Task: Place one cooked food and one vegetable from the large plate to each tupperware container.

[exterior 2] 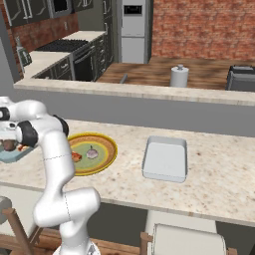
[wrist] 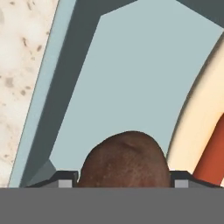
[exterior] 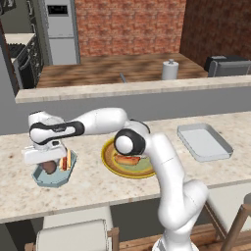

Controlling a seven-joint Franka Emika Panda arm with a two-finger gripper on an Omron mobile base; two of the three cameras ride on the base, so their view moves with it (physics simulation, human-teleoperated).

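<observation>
My gripper (exterior: pixel 48 165) is shut on the dark brown round vegetable (wrist: pixel 124 159), holding it low over the small light-blue tupperware container (exterior: pixel 58 179) at the counter's left. One cooked food, a hot dog (exterior: pixel 66 160), lies in that container beside the vegetable, and its bun and sausage (wrist: pixel 209 144) are close on the right in the hand view. The large plate (exterior: pixel 110 164) stands mid-counter, partly behind my arm, with a second hot dog (exterior: pixel 128 160) on it. The pale bulb (exterior 2: pixel 91 152) sits on the plate's green centre. The grey-white rectangular container (exterior: pixel 204 142) lies to the right.
A raised ledge (exterior: pixel 132 88) runs behind the counter, with a paper towel roll (exterior: pixel 170 70) and a dark appliance (exterior: pixel 228 66) beyond it. Chair backs (exterior: pixel 73 238) stand below the counter's front edge. Bare counter (exterior: pixel 98 184) lies between the containers and the front edge.
</observation>
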